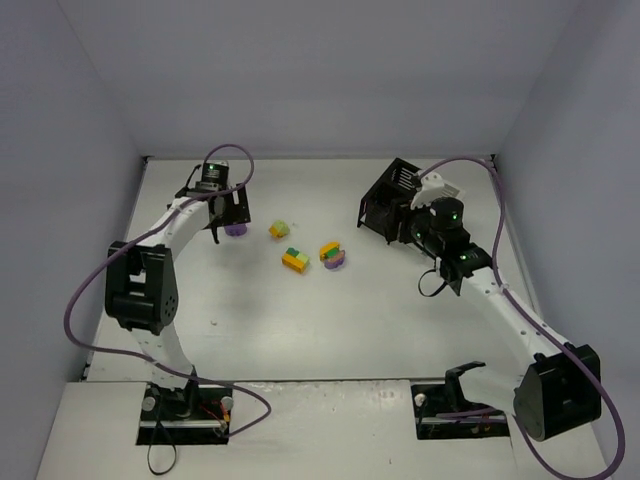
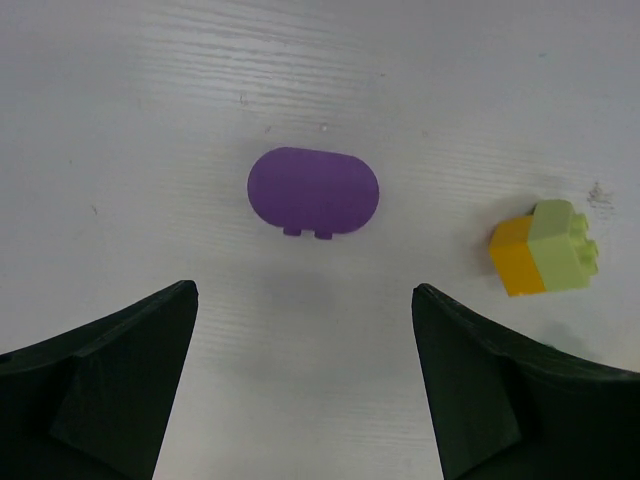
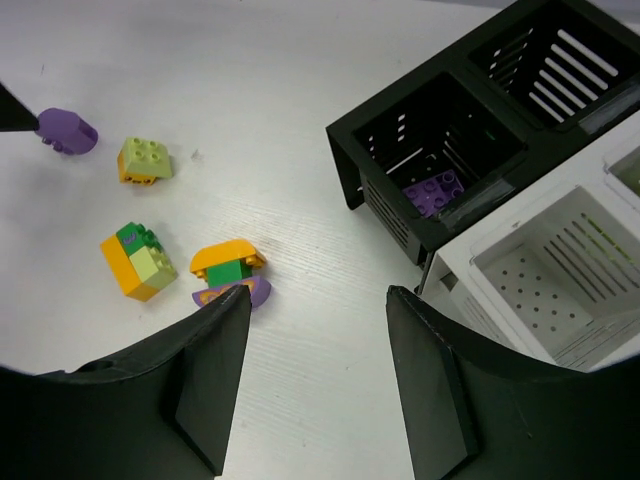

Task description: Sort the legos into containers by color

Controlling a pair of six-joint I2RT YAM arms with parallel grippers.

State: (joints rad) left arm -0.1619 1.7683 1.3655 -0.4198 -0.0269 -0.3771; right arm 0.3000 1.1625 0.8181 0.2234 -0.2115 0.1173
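Note:
A purple rounded lego (image 2: 313, 192) lies flat on the table, just ahead of my open, empty left gripper (image 2: 305, 290), which hovers above it (image 1: 228, 218). A lime-and-orange lego (image 2: 545, 250) sits to its right. In the right wrist view I see a green, lime and orange stack (image 3: 138, 262) and an orange, green and purple stack (image 3: 228, 275). The black containers (image 3: 440, 150) hold a purple lego (image 3: 437, 192); the white containers (image 3: 560, 250) adjoin them. My right gripper (image 3: 318, 292) is open and empty, next to the containers (image 1: 385, 200).
White walls close in the table on the left, back and right. The left arm's purple cable (image 1: 228, 150) loops above its wrist. The right arm's cable (image 1: 480, 165) arcs over the containers.

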